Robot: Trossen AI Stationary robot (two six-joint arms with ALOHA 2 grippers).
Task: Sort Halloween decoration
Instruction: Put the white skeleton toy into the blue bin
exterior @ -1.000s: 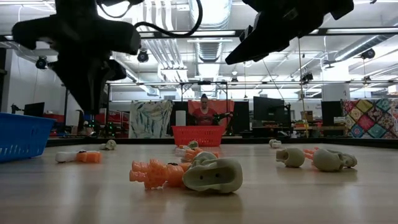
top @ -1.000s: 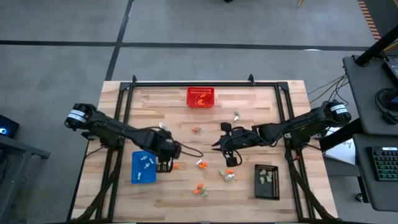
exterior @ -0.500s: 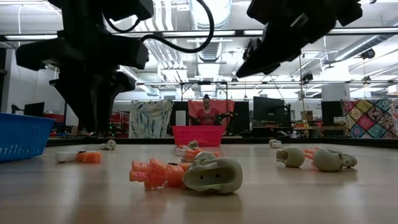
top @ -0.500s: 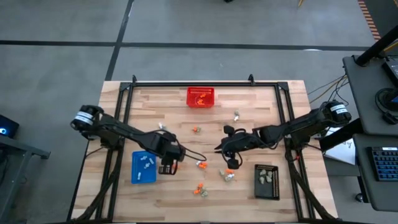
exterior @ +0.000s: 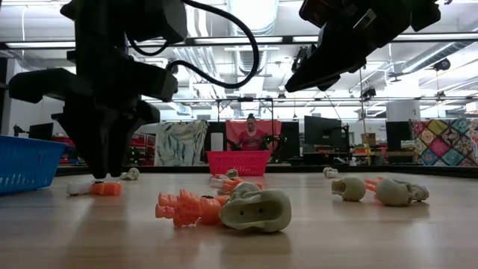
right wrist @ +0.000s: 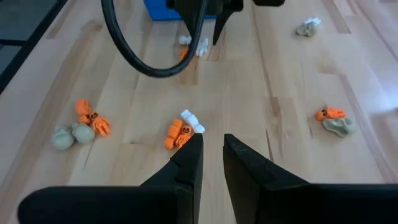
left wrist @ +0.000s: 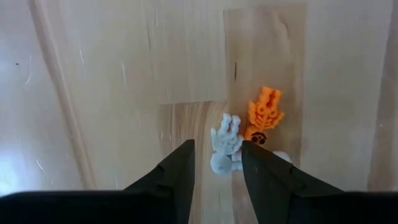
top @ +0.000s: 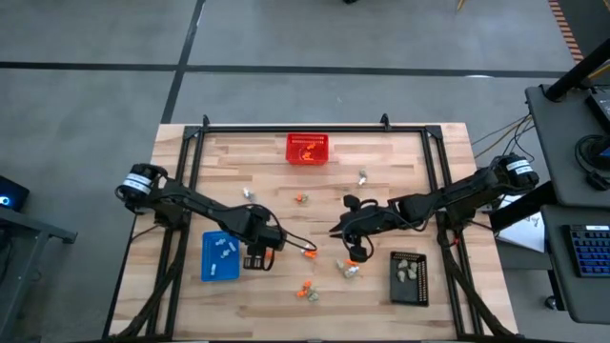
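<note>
Sorted: white trinkets in blue tray (top: 220,257), grey ones in black tray (top: 408,276), some in red basket (top: 308,149). Outstanding: scattered orange, white and grey trinkets (top: 307,292). Left gripper (top: 257,257) parted over white trinket (left wrist: 225,144); right gripper (top: 336,230) narrowly apart, empty.

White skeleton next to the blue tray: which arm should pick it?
Left. The left end effector hangs right above the white skeleton with fingers open to either side. The right end effector is mid-table, farther off, over another orange-and-white pair.
</note>
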